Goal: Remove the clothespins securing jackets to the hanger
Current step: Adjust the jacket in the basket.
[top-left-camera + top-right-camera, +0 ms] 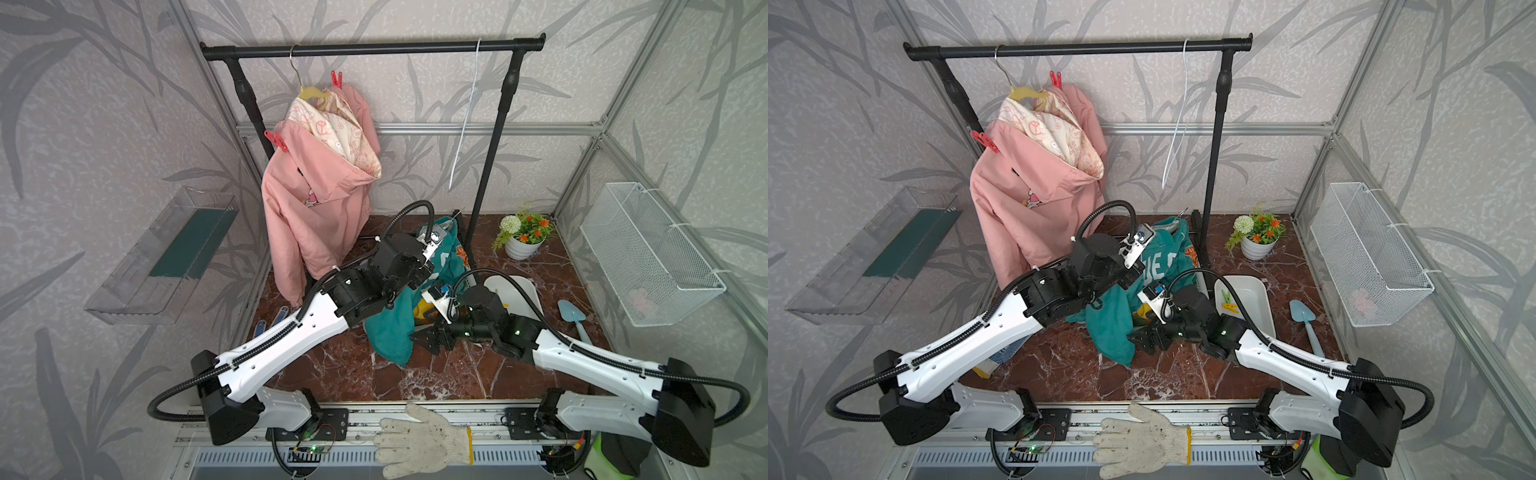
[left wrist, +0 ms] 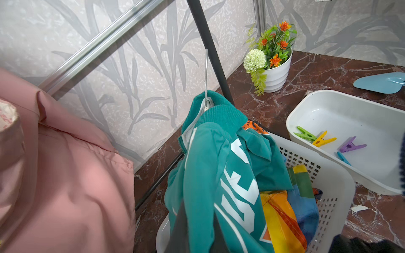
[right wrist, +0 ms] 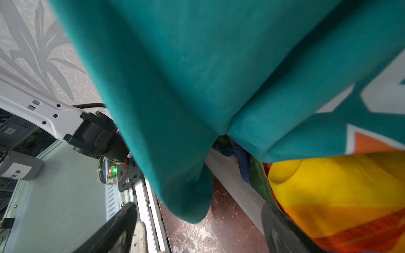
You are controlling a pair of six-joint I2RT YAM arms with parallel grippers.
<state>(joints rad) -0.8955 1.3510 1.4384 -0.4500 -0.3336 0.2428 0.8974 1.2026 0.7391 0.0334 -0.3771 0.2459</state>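
Left wrist view: a green clothespin (image 2: 305,134), a yellow clothespin (image 2: 323,140), a purple clothespin (image 2: 350,145) and a blue clothespin (image 2: 343,158) lie in the white tray (image 2: 293,114). In both top views an upper red clothespin (image 1: 336,79) and a lower red clothespin (image 1: 276,141) grip the pink jacket (image 1: 316,195), which hangs from the rail (image 1: 374,49). The left gripper (image 2: 199,238) is clamped on the teal jacket (image 2: 203,175) above the basket (image 2: 335,181). The right gripper (image 3: 197,232) gapes wide and holds nothing.

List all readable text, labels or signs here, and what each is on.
"UE": white block letters on the teal jacket, a fragment; folds hide the rest.
Peace symbol: on the cream lining of the pink jacket; lettering beside it unreadable.
Orange patch on the teal jacket: print too small.
White label on a grey container: blurred.
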